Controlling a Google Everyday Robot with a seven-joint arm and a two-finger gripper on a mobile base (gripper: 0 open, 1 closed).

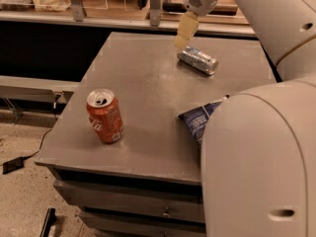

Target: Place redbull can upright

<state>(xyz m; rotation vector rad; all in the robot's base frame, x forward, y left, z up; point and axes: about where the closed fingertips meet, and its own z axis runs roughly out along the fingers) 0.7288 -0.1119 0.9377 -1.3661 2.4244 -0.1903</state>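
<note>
The redbull can (197,59), slim and silver with blue patches, lies on its side at the far middle of the grey table (148,88). My gripper (183,31) hangs just above and a little left of the can's left end, under the white wrist. Nothing is seen held in it. The can rests on the table, apart from the gripper.
A red Coca-Cola can (104,115) stands upright near the front left. A dark blue and white snack bag (200,119) lies at the right, partly hidden by my large white arm (256,152). Shelving runs behind the table.
</note>
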